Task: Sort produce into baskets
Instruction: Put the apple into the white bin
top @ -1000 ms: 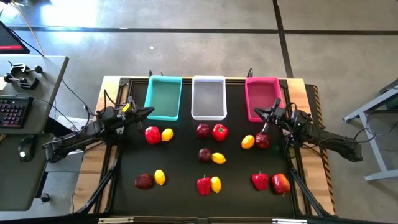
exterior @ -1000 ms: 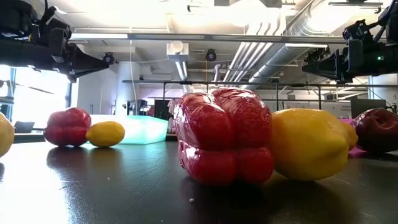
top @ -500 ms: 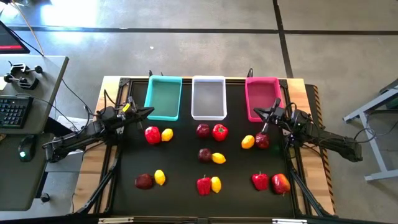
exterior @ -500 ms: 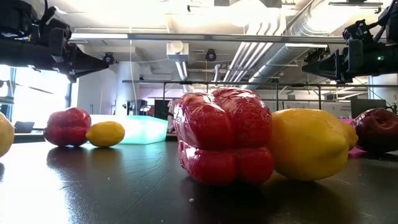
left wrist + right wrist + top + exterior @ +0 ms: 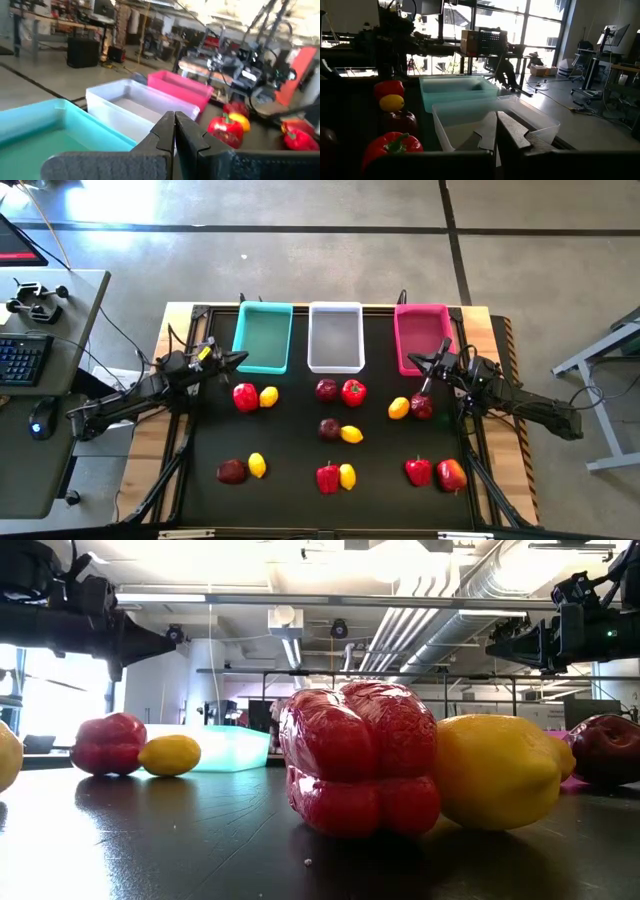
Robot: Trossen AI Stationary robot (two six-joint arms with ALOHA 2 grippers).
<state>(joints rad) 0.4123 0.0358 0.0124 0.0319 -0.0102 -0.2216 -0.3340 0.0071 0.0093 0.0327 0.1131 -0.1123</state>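
High view: 3 baskets were lined up along the far edge of the bench (image 5: 200, 480), the teal basket (image 5: 263, 336) toward the left, the white basket (image 5: 335, 337) in the middle and the pink basket (image 5: 420, 337) toward the right; all 3 were seen without produce. The produce was laid on the dark mat in pairs. Nearest the baskets, a red pepper (image 5: 244, 396) touched a lemon (image 5: 268, 395) on the left, a maroon fruit (image 5: 326, 389) was set beside a second red pepper (image 5: 353, 391) at the centre, and a second lemon (image 5: 398, 408) was set against a second maroon fruit (image 5: 421, 407) on the right. At mid-bench a third maroon fruit (image 5: 329, 428) was paired with a third lemon (image 5: 351, 434). Along the near edge, 3 more pairs were placed, among them a third red pepper (image 5: 327, 477) beside a fourth lemon (image 5: 347, 475).

The left gripper (image 5: 238, 358) was held above the bench just beside the near left corner of the teal basket, its fingers pressed together on nothing, as confirmed in the left wrist view (image 5: 175, 131). The right gripper (image 5: 416, 360) was held over the near edge of the pink basket, its fingers likewise together and gripping nothing (image 5: 496, 128).
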